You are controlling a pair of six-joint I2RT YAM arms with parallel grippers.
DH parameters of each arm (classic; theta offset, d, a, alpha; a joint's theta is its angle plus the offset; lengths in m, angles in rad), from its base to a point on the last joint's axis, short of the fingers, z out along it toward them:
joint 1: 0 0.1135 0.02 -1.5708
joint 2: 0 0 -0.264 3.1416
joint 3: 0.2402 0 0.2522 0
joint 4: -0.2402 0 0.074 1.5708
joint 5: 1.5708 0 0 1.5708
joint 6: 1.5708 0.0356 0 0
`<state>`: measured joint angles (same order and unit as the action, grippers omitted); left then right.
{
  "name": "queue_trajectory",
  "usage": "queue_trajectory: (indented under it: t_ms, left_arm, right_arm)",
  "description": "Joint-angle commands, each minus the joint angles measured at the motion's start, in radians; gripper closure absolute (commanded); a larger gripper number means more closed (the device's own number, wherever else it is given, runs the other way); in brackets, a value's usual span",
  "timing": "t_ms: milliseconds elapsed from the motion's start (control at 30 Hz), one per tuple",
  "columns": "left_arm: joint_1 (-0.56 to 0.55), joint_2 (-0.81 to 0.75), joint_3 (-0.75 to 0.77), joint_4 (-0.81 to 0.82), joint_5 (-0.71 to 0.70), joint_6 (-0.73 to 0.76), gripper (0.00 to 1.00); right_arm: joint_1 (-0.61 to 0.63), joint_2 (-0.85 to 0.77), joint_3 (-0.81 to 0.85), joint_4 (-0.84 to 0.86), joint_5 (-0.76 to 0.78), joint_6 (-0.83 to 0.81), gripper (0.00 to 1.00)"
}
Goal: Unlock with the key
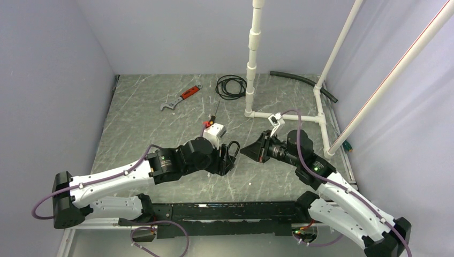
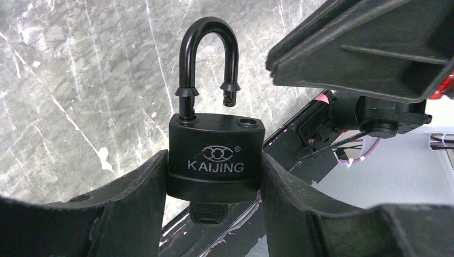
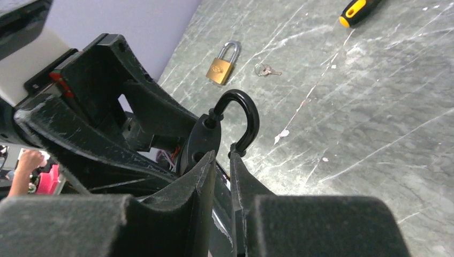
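Unlock looks done: black padlock (image 2: 214,142) shackle (image 2: 209,48) sprung, left pincer (image 2: 213,163) clamps its body, right pincer (image 3: 222,158) near-shut and empty beside the shackle, next probably move in to the shackle.

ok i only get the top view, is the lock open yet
Observer: Yes. The left wrist view shows the lock held in the left gripper with its shackle raised and the free end clear of its hole.
Operator: and the key, where is it
Observer: A black key head shows just under the lock body, so it seems to sit in the keyhole.
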<state>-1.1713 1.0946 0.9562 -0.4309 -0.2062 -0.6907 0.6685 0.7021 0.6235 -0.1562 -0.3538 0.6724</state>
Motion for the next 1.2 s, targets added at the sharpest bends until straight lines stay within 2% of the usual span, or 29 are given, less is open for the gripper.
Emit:
queue_trajectory:
  t_ms: [0,400,733,1167]
  left_arm:
    - [-0.005,-0.025,0.022,0.103,0.010,0.007,1.00]
    - [-0.005,-0.038,-0.002,0.164,0.081,0.025,1.00]
    - [-0.005,-0.095,-0.028,0.197,0.118,0.007,1.00]
    - [-0.005,-0.105,-0.051,0.246,0.190,0.014,1.00]
  right_arm:
    - [0.003,0.037,0.026,0.095,-0.039,0.021,0.82]
    - [0.003,0.122,-0.006,0.152,-0.023,0.020,0.82]
    - [0.003,0.127,-0.060,0.152,-0.004,0.004,0.83]
    - [0.003,0.178,-0.016,0.234,-0.038,0.013,0.82]
